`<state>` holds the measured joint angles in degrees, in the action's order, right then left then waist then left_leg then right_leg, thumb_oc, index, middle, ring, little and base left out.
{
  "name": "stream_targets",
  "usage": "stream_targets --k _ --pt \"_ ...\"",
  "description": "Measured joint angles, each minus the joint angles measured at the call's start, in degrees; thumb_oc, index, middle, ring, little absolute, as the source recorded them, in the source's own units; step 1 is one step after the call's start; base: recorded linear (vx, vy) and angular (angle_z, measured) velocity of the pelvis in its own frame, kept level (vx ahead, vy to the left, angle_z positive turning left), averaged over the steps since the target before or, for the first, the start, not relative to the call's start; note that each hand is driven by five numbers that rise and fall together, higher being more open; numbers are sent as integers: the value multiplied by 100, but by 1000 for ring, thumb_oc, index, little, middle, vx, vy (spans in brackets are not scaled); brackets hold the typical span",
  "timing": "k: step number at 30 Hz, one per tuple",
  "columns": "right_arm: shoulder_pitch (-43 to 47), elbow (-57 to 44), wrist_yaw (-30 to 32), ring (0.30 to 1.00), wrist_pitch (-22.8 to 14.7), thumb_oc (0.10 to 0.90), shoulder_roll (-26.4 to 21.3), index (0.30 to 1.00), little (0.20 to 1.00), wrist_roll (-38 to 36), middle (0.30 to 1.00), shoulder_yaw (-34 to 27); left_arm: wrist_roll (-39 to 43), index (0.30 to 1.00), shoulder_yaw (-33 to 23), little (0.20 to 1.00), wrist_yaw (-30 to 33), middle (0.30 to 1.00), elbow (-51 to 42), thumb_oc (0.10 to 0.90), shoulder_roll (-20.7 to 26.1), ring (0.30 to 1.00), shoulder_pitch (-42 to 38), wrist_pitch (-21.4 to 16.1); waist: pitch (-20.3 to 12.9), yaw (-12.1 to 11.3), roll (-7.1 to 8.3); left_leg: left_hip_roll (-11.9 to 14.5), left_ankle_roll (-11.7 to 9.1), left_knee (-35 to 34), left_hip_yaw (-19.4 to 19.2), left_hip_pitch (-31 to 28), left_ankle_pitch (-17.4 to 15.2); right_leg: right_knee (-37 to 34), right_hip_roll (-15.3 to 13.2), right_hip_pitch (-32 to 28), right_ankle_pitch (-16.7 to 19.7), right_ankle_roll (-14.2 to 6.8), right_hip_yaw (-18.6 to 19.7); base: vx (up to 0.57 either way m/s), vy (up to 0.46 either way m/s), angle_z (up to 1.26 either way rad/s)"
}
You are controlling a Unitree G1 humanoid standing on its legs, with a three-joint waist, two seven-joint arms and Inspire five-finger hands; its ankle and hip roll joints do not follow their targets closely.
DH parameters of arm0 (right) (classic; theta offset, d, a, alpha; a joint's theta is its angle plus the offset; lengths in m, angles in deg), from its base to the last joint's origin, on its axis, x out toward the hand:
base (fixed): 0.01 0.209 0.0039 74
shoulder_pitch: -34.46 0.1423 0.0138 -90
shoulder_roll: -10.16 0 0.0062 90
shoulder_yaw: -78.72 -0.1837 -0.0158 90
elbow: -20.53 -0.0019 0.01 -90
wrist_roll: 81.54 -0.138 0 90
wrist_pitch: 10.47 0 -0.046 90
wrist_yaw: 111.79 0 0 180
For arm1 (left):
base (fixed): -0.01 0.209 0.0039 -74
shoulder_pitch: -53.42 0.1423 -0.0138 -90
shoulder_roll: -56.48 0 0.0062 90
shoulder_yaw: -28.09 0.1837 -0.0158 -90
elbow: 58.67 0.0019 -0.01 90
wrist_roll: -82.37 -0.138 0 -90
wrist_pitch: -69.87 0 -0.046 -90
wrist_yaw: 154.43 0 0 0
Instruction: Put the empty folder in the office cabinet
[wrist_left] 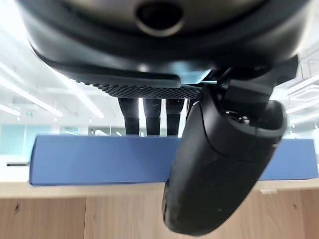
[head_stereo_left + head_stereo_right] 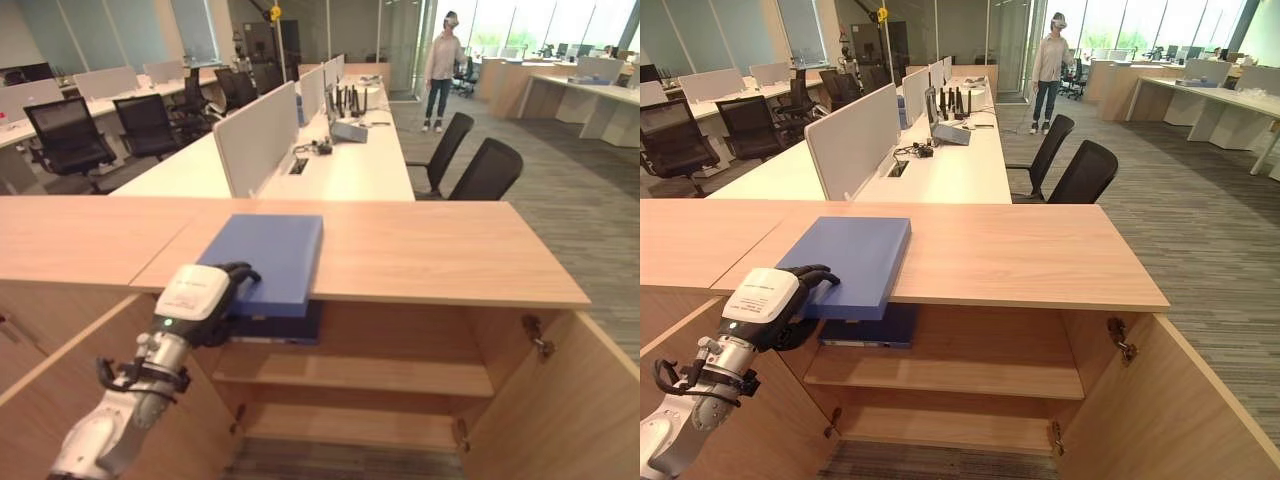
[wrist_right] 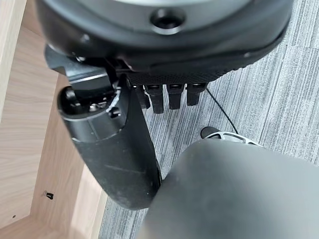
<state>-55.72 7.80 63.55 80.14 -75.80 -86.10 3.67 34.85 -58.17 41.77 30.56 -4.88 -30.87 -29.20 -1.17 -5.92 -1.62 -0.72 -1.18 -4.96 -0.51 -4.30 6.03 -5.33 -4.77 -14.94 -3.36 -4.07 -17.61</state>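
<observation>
Folder of flat blue plastic (image 2: 268,258) lies on the light wooden cabinet top (image 2: 420,250), long axis pointing away from me, near end past the edge. My left hand (image 2: 200,295) is closing on that end; my right hand (image 3: 124,149) hangs with fingers slack.

Folder (image 2: 268,260): matt blue cover, smooth, overhangs cabinet top's front edge. Office cabinet (image 2: 420,250): light wood-grain top, doors and shelves, smooth satin finish; metal hinges (image 2: 537,337). Left hand (image 2: 205,300): matt black plastic fingers, white smooth back shell. Floor (image 3: 279,79): grey ribbed carpet, rough. Right hand (image 3: 114,154): dark plastic, slight sheen.
</observation>
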Motion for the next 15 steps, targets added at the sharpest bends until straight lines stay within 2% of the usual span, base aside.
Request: stream_targets --k 8,15 --pt "9 -8 134 900 -8 800 -25 900 900 0 900 1 -275 300 130 300 580 300 715 400 -174 300 -311 267 -29 115 -55 47 0 -1 -89 -2 0 -1 27 37 32 21 81 1 8 -6" --pt "9 -11 161 900 -14 800 -36 900 900 -2 900 -2 -325 300 139 300 611 300 658 400 -323 300 -344 408 -28 121 -76 50 1 -1 -91 2 0 -1 31 43 33 21 96 0 0 0"
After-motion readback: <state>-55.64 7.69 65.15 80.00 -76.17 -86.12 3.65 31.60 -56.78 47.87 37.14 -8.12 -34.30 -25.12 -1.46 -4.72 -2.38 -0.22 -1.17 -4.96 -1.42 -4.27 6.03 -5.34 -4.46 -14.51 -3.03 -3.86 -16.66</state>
